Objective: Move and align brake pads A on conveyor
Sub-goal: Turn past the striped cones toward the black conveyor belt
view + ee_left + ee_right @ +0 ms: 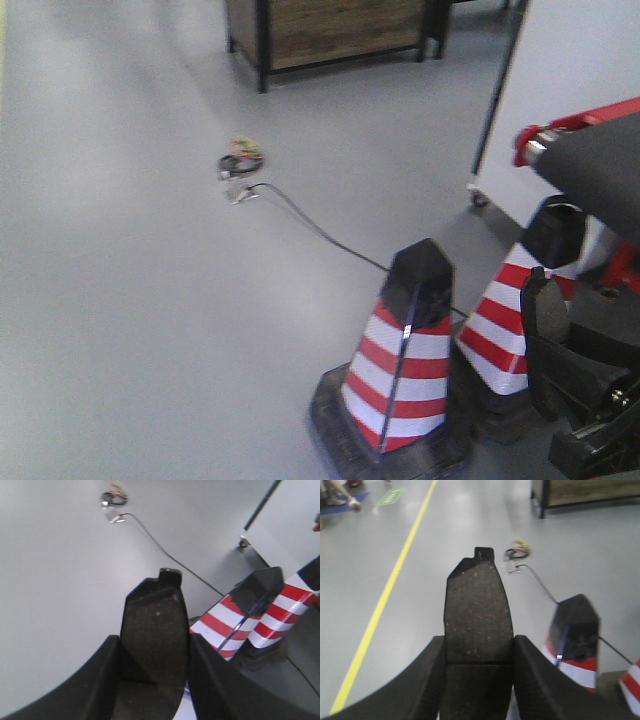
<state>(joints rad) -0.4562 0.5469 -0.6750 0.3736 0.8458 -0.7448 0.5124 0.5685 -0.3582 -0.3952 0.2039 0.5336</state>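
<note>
Jaws of both grippers, left [155,680] and right [479,680], are each gripping a pad [155,630] [478,615] above the floor [130,300] beside striped cones [405,350].

The front view looks down over grey floor, with two striped cones [400,360] near right. Both wrist cameras peer forward between their own fingers, sharing those cones and the far cable coil [240,158].
</note>
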